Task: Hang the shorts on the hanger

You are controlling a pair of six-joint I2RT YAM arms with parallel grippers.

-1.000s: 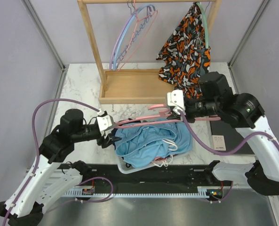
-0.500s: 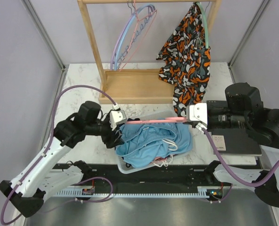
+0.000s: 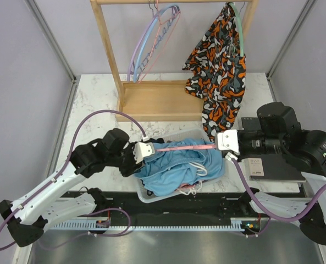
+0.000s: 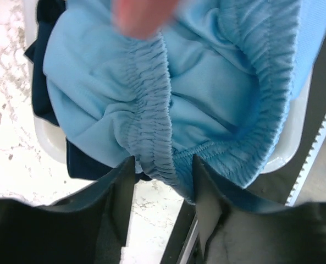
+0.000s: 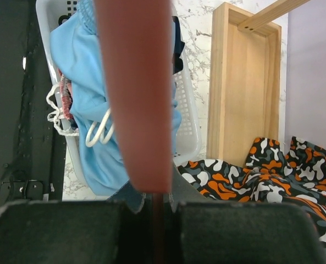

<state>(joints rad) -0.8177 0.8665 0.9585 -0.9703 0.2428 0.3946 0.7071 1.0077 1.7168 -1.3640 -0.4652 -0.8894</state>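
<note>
The shorts (image 3: 176, 168) lie bunched in a white basket (image 3: 145, 196) at the near edge of the marble table (image 3: 97, 104), between the two arms. Their white drawstring (image 3: 198, 168) loops out on the side nearer the right arm, and dark navy clothing (image 4: 47, 104) shows beneath them along the basket wall.

In the left wrist view the left gripper (image 4: 163, 165) straddles a fold of the elastic waistband. One finger (image 4: 116, 192) sits on each side with the fabric filling the gap. The jaws are still closing and not yet clamping it.

The hanger (image 3: 184, 147) lies level just above the shorts, running from the right arm towards the left one. The right gripper (image 5: 158, 198) has its jaws pressed together on one end of it.

Just behind that gripper the orange-black-white patterned garment (image 3: 220, 60) hangs from a mint-green hanger (image 3: 238, 22) on the wooden rack (image 3: 160, 102), its lower hem close to the wrist. Lilac and blue hangers (image 3: 149, 44) hang further left on the same rail. A flat black pad (image 3: 275, 168) lies on the table under the right arm.
</note>
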